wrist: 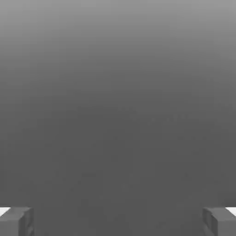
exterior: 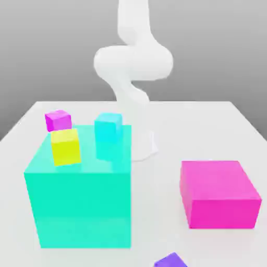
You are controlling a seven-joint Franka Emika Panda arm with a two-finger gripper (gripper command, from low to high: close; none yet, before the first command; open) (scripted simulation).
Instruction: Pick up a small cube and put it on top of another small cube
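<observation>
The gripper of a white robot arm stands wide, its fingers well apart with nothing between them, while the small violet-blue cube lies in front of the large turquoise block, beyond that block's near corner on the exterior view's right and partly cut off by the lower edge. The step in hand appears to be the reach for that cube; the jaws would do best to turn square to two opposite faces, since the cube sits at an angle to the turquoise block, then descend straight and close at mid-height. A grip across the corners could spin it. Flat faces and crisp edges mark every piece: a yellow cube and a cyan cube show at the turquoise block's top, a small magenta cube by its far corner on the exterior view's left, and a low, broad pink block well to the exterior view's right of it. All look plain, smooth and untextured on the pale, matte-looking table, their material impossible to tell.
</observation>
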